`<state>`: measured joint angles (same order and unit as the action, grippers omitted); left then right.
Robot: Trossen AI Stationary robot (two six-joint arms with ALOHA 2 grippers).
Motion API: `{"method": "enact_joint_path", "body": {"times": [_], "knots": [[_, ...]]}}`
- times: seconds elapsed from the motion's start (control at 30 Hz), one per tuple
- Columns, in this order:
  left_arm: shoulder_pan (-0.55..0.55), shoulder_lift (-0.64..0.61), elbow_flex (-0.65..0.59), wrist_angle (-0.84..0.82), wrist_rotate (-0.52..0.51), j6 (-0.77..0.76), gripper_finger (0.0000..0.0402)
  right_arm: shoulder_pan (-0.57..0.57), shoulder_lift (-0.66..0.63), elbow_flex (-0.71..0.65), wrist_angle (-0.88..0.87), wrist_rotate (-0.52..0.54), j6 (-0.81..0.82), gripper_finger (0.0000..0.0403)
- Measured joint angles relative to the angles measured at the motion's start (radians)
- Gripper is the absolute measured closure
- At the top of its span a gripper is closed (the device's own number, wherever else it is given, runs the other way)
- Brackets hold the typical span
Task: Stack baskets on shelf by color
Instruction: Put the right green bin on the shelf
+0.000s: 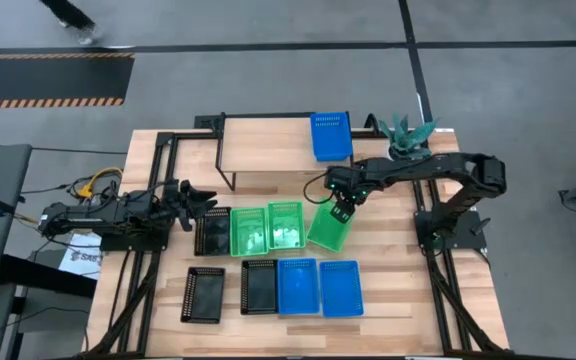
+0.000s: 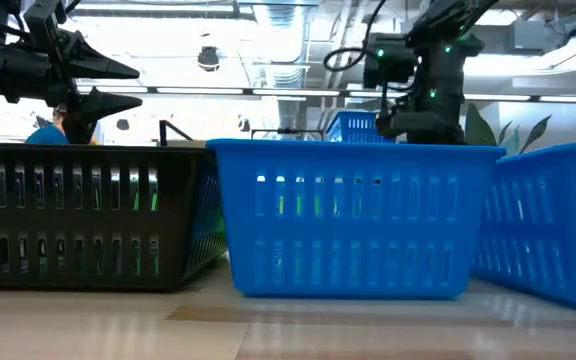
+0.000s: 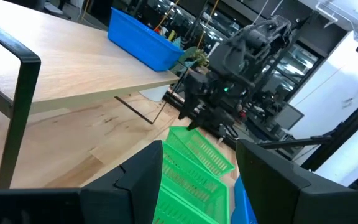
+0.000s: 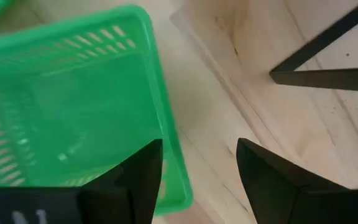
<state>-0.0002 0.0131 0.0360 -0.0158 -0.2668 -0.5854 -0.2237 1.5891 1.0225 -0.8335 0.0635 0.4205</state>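
Both arms reach in over the table.
Right gripper [image 1: 342, 213] points down, fingers spread; left gripper [image 1: 204, 203] hangs level, fingers apart.

A grey floor [image 1: 268, 22] with dark seams surrounds the table; a black-and-orange hazard strip [image 1: 48, 100] lies at one side. Bright ceiling lights [image 2: 268, 30] and pipework show overhead, glass partitions [image 3: 328, 68] beyond

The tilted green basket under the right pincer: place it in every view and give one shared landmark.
High view: tilted green basket, right of the two other green ones, below the right pincer.
Low view: not identifiable; hidden behind the front baskets.
Left wrist view: centre, under the right arm.
Right wrist view: fills the left, its rim by the finger.
Landmark: the shelf, with its blue basket.
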Motion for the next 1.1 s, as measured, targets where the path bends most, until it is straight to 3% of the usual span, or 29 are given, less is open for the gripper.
{"method": "enact_joint_path", "body": {"times": [0.2,0.33,0.43,0.6,0.67,1.1], "knots": [[0.000,0.000,0.000,0.000,0.000,-0.002,0.0209,-0.002,0.088,0.000,0.009,0.000,-0.037,0.0178],[0.000,0.000,0.000,0.000,0.000,-0.002,0.0209,0.009,0.118,0.000,0.009,0.000,-0.038,0.0203],[0.000,0.000,0.000,0.000,0.000,-0.002,0.0209,0.022,0.118,0.000,0.010,0.000,-0.052,0.0250],[0.000,0.000,0.000,0.000,-0.001,-0.001,0.0209,0.027,0.098,0.001,0.001,-0.010,-0.058,0.0364],[0.000,0.000,0.000,0.000,-0.001,0.001,0.0209,0.026,0.075,0.001,-0.003,-0.024,-0.064,0.0388],[0.000,0.000,0.000,0.000,-0.003,-0.013,0.0209,0.025,-0.183,0.037,-0.057,-0.072,-0.062,0.0386]]}}
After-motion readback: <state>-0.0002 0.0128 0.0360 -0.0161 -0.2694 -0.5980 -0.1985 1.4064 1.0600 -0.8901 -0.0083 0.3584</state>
